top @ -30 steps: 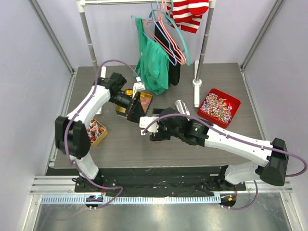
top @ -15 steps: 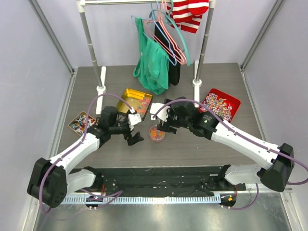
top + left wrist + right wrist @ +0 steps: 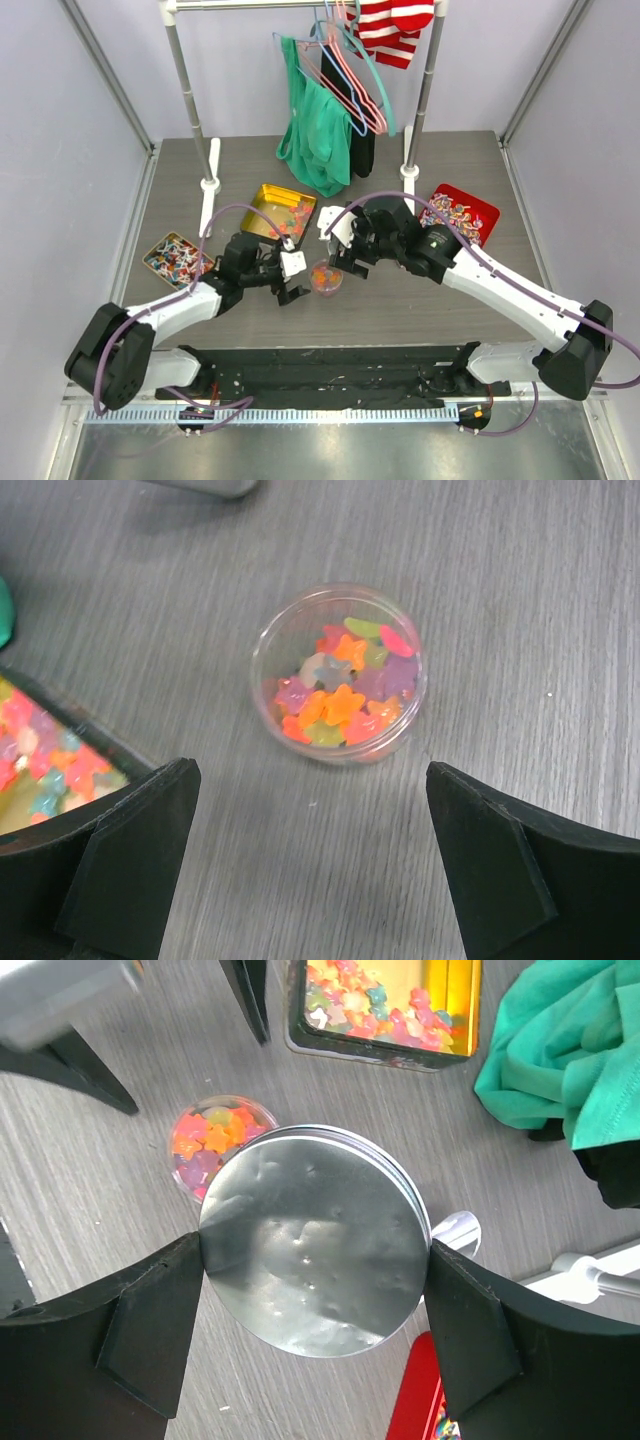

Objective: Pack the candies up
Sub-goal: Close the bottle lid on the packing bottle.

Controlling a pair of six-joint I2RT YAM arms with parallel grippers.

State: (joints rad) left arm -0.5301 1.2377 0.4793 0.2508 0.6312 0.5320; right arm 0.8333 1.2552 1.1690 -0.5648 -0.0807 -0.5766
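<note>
**Candies in a clear jar on the table.**
Light, soft, probably sticky; best handled by the stiff jar wall. Left gripper stands released and empty; right gripper grasps the lid by its rim.

The candies are tiny star-shaped gummy pieces in orange, yellow, green, red and pale purple. A small heap of them covers the bottom of a clear round jar, open at the top, which stands upright near the middle of the grey table. More lie loose in the rectangular gold tin just beyond the jar, toward the far edge.
</note>
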